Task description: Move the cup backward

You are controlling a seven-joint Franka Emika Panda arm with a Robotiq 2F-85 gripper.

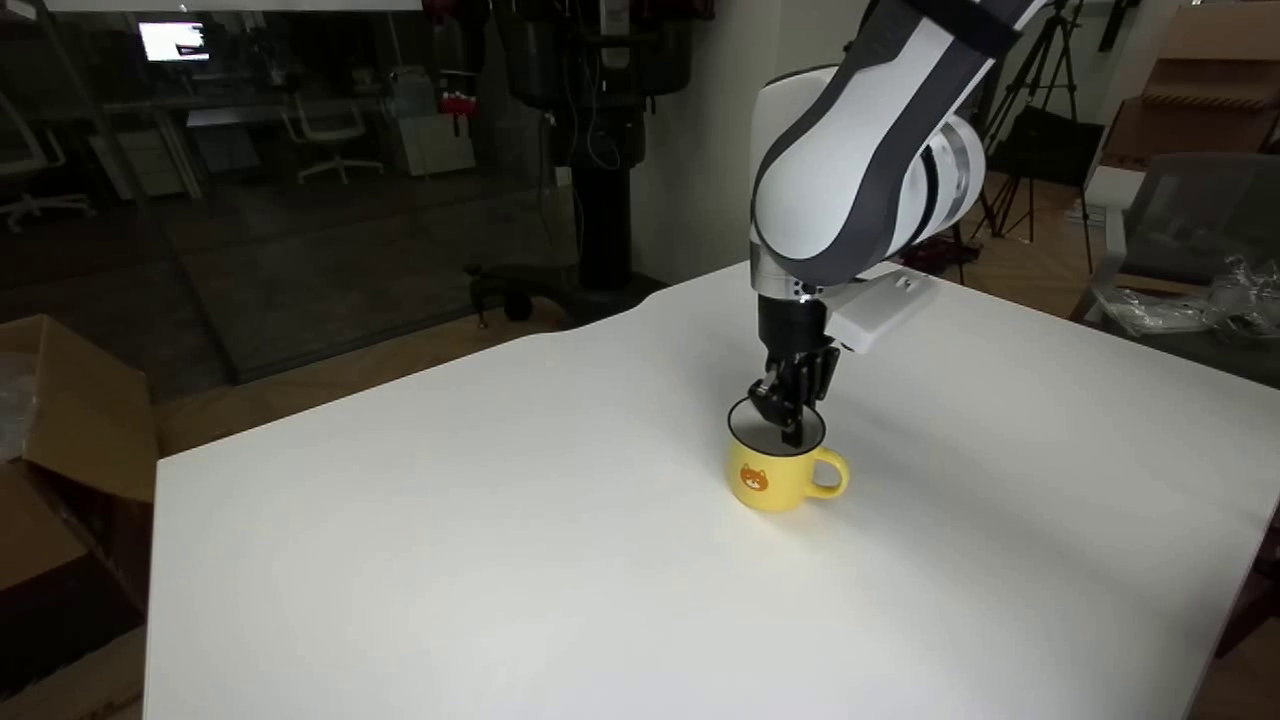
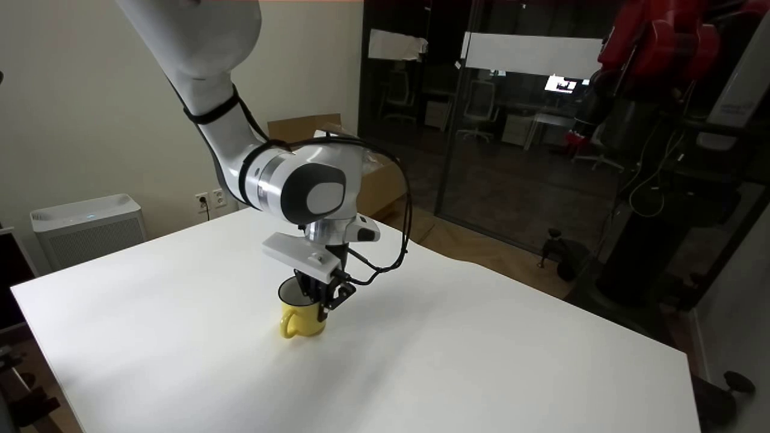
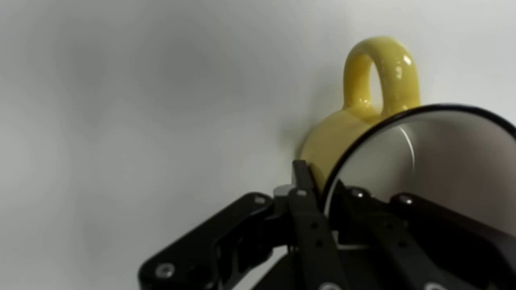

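Note:
The cup is a yellow mug with a white inside and dark rim. It stands upright in both exterior views (image 1: 775,492) (image 2: 305,325), on or very close to the white table; I cannot tell whether it is slightly raised. An orange animal face shows on its front in an exterior view. The gripper (image 1: 798,412) points down at the cup's rim. In the wrist view the gripper (image 3: 321,183) has one finger outside the wall and one inside the cup (image 3: 336,135), pinching the wall near the handle (image 3: 387,68). The inner fingertip is partly hidden.
The white table (image 1: 450,520) (image 2: 481,349) extends around the cup, with its edges showing in both exterior views. Cardboard boxes (image 1: 85,410) stand beyond one table edge. A dark robot stand (image 1: 605,220) is behind the table. A cable loop (image 2: 409,216) hangs from the arm.

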